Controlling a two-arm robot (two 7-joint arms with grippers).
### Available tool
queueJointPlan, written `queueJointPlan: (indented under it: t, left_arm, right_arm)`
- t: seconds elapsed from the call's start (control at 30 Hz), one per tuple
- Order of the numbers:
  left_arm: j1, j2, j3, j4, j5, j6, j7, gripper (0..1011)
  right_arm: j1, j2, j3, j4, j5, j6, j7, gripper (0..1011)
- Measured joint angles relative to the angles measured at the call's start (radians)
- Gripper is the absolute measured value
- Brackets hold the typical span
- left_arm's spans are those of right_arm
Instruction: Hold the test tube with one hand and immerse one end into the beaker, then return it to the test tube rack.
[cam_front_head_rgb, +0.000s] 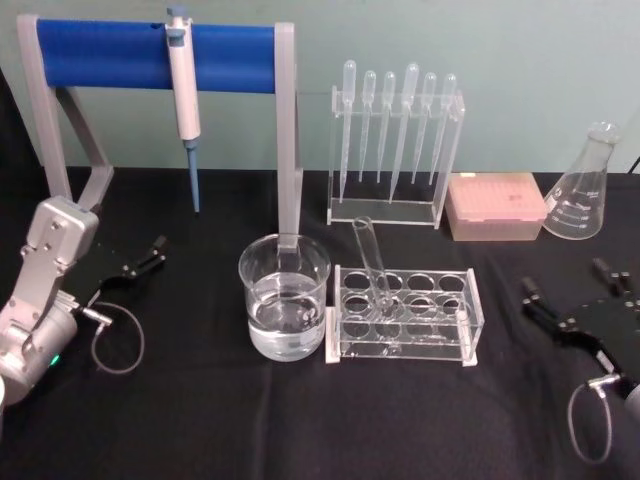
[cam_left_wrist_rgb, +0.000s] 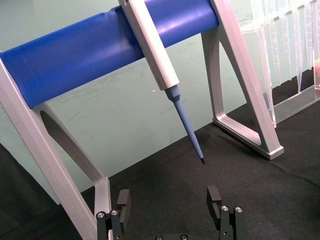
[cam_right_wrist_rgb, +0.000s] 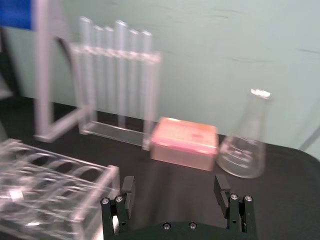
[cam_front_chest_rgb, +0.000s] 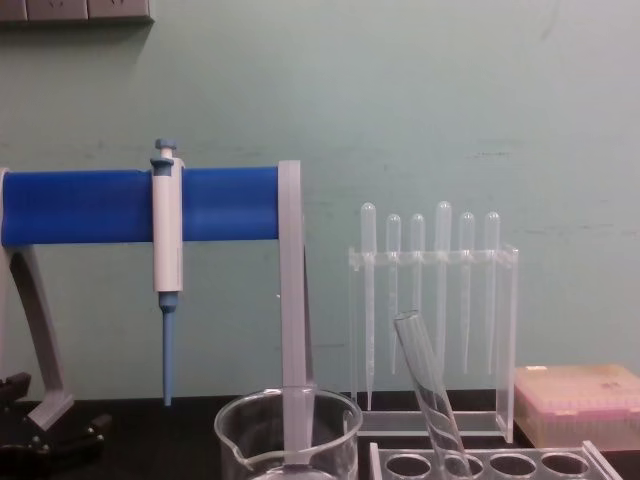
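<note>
One test tube (cam_front_head_rgb: 370, 262), leaning in one clear tube rack (cam_front_head_rgb: 404, 316) with two rows of four holes, eight in all. One beaker (cam_front_head_rgb: 284, 296), holding clear liquid. Six plastic pipettes (cam_front_head_rgb: 395, 120) hanging in one clear pipette stand (cam_front_head_rgb: 440, 205). One blue-tipped pipettor (cam_front_head_rgb: 184, 95) on one blue-barred stand (cam_front_head_rgb: 155, 55). One pink tip box (cam_front_head_rgb: 496, 206). One conical flask (cam_front_head_rgb: 584, 188). Two grippers: left gripper (cam_front_head_rgb: 148, 254) and right gripper (cam_front_head_rgb: 572, 288), each with two fingers spread apart.

Test tube (cam_front_head_rgb: 371, 262) in rack (cam_front_head_rgb: 404, 316); beaker (cam_front_head_rgb: 284, 297) touching rack's left.
</note>
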Motion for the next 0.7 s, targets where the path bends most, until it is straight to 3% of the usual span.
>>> queueJointPlan:
  t: [0.1,0.3,0.7]
  left_arm:
    - [0.000,0.000,0.000,0.000,0.000,0.000,0.000,1000]
    - [0.000,0.000,0.000,0.000,0.000,0.000,0.000,1000]
    - [0.000,0.000,0.000,0.000,0.000,0.000,0.000,1000]
  right_arm:
    - [0.021,-0.028,-0.001,0.069,-0.038,-0.043,-0.034,1002]
    - [0.059,-0.063,-0.019,0.165,-0.069,-0.078,-0.038,1002]
    - [0.053,-0.056,-0.018,0.149,-0.065,-0.075,-0.036,1003]
